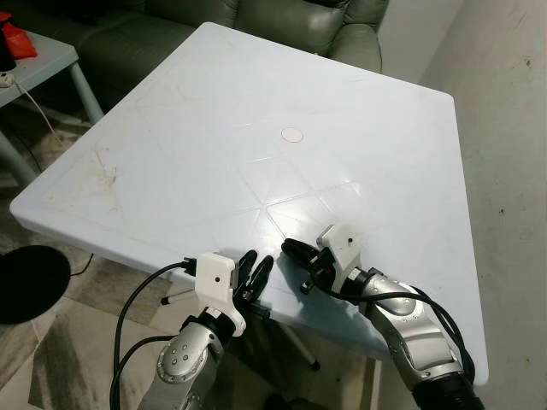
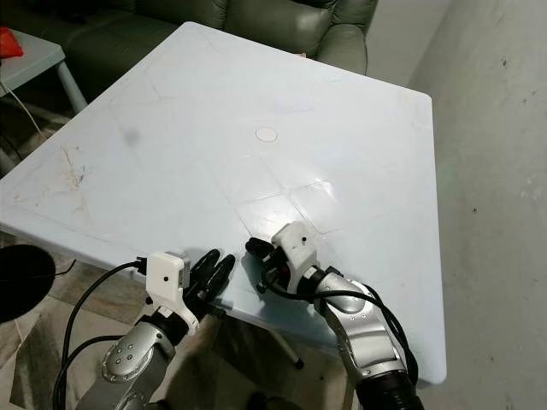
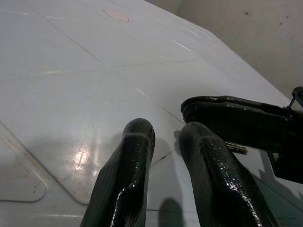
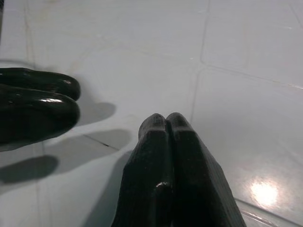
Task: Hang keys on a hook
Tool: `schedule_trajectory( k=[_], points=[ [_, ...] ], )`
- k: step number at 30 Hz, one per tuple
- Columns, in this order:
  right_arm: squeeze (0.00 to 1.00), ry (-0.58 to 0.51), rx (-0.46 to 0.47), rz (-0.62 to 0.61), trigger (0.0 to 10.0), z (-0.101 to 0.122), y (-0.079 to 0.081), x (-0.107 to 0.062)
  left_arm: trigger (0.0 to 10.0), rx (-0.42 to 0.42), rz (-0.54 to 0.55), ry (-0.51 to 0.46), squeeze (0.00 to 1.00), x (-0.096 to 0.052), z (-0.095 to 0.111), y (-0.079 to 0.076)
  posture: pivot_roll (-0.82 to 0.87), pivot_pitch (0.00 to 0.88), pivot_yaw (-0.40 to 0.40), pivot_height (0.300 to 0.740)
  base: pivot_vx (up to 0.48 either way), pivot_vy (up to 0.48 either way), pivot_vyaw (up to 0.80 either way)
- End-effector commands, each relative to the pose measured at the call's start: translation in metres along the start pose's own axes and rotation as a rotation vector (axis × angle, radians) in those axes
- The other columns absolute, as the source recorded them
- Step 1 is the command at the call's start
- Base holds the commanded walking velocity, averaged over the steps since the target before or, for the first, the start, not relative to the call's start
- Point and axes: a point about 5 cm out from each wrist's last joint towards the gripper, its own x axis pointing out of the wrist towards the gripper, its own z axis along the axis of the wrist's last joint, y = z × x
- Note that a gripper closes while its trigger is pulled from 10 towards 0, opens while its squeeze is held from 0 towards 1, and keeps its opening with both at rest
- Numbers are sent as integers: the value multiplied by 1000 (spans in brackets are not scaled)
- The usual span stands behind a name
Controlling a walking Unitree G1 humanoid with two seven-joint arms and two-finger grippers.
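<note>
Both pairs of jaws are seen over the near edge of a white table (image 1: 256, 128). On the left gripper (image 1: 255, 266) a narrow gap is kept between the fingers (image 3: 135, 156); on the right gripper (image 1: 295, 254) they are pressed together. A small metal piece, possibly a key (image 3: 235, 148), is glimpsed beneath the right gripper; whether it is held cannot be told. A grey sofa (image 1: 282, 21) is placed behind the table, a side table (image 1: 47, 60) to the left, a bare wall (image 1: 504, 111) to the right. Both silver arms are reached forward, tips nearly meeting.
</note>
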Motion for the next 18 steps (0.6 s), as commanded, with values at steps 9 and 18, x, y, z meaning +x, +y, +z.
schedule_trajectory(
  k=[9,18],
  points=[
    [0,-234,300,-153,0,36,-26,1,10000,-5,3,-21,0,4,6,-2,23,166,-145,740,0,0,0],
    [0,-446,441,-230,0,75,-47,-4,10000,31,48,-74,0,17,22,17,18,136,-138,740,0,0,0]
  ],
)
